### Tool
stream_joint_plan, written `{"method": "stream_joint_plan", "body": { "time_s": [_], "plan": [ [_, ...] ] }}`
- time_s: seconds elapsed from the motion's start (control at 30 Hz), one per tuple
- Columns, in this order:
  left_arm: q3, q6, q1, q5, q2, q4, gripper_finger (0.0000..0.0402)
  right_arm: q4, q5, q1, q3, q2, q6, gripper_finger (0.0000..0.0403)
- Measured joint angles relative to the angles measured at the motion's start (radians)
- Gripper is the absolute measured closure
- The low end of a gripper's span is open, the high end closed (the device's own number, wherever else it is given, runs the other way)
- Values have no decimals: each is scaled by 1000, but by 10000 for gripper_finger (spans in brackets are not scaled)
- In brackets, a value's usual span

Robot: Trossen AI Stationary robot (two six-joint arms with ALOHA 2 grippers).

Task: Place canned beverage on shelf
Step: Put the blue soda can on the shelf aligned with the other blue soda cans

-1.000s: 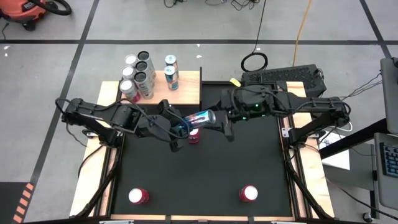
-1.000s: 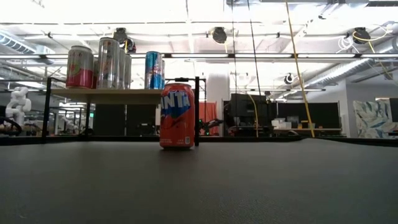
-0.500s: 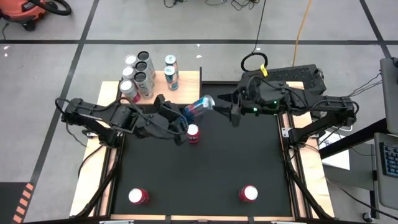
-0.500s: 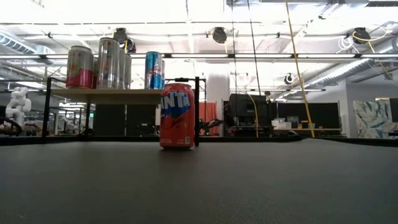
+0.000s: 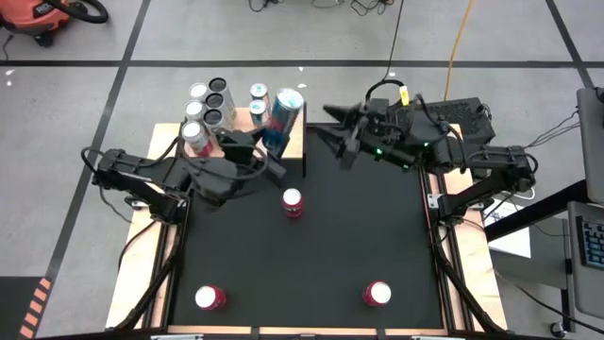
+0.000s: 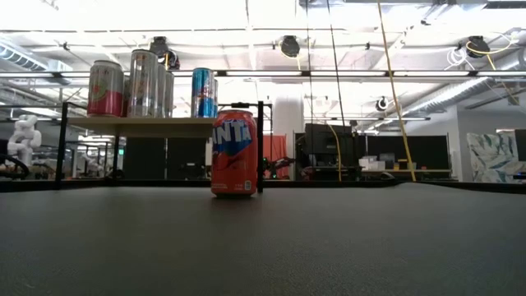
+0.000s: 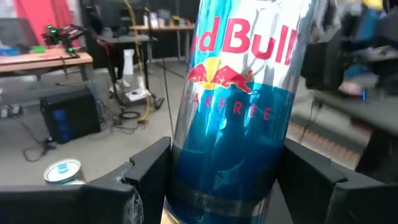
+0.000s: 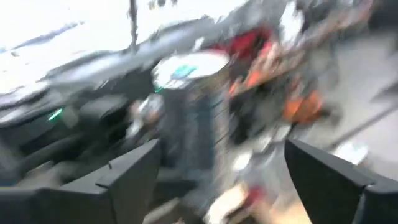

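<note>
Overhead, left tool (image 5: 267,148) grips blue can (image 5: 284,115); unseen low.

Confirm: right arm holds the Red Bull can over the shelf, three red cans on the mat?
Wrong arm. The left gripper holds the Red Bull can over the shelf, per the high view; the right gripper is empty. Three red cans on the mat is correct.
</note>
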State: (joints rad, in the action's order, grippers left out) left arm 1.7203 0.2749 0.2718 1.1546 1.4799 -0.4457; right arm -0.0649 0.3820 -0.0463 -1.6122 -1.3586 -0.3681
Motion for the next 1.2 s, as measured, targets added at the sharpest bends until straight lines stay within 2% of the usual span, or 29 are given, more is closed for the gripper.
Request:
{"method": "stream_joint_plan", "body": {
  "time_s": [0.17, 0.33, 0.53, 0.63, 0.73, 1.07, 1.2],
  "plan": [
    [0, 8, -8, 96, 0, 96, 163, 195, 93, 42, 0, -43, 110, 44],
    [0, 7, -25, 137, 28, 175, 168, 275, -14, 117, 0, -86, 26, 35],
    [-1, 7, -37, 132, 79, 185, 169, 270, -60, 162, 0, -94, -68, 35],
    [-1, 11, -36, 141, 101, 190, 170, 264, -152, 187, 0, -92, -94, 35],
    [-1, 8, -39, 140, 115, 201, 170, 222, -198, 199, 0, -92, -122, 35],
    [-2, 6, -61, 124, 131, 203, 171, 211, -293, 205, 0, -93, -108, 41],
    [-2, -2, -79, 42, 138, 189, 171, 209, -308, 205, 0, -100, -88, 55]
  ]
}}
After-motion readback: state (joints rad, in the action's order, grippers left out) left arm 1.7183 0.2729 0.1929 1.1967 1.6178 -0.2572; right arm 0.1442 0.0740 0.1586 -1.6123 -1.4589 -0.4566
